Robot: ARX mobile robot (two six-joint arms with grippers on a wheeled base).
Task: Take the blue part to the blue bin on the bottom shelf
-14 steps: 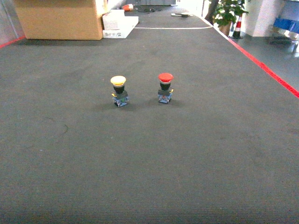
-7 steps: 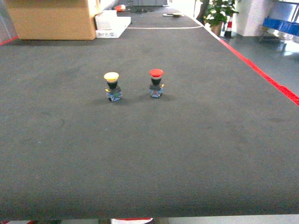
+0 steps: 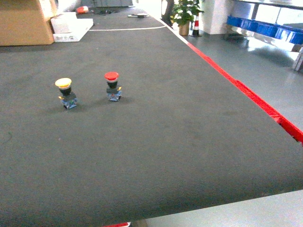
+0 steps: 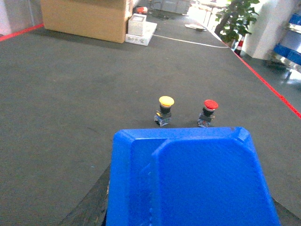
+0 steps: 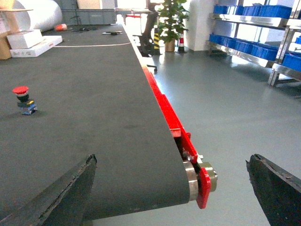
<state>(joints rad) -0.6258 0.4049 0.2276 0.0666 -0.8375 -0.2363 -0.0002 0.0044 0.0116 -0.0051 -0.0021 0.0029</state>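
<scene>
We see our left gripper (image 4: 188, 214) closed on the blue part (image 4: 188, 179): the dark fingers (image 4: 89, 207) press against both of its sides, and the bright-blue moulded piece fills the bottom of the left wrist view, held above the table (image 3: 180, 142) on the near side of the red push button (image 3: 111, 85). Our right gripper (image 5: 171, 160) has its fingers spread wide apart with nothing between them; it hangs over the table's red-trimmed edge, well to the right of the red push button. A yellow push button (image 3: 65, 92) stands upright just left of the red one. Far right of the red push button, beyond the floor, blue totes (image 5: 235, 44) sit on steel shelving; we cannot tell which is the blue bin.
</scene>
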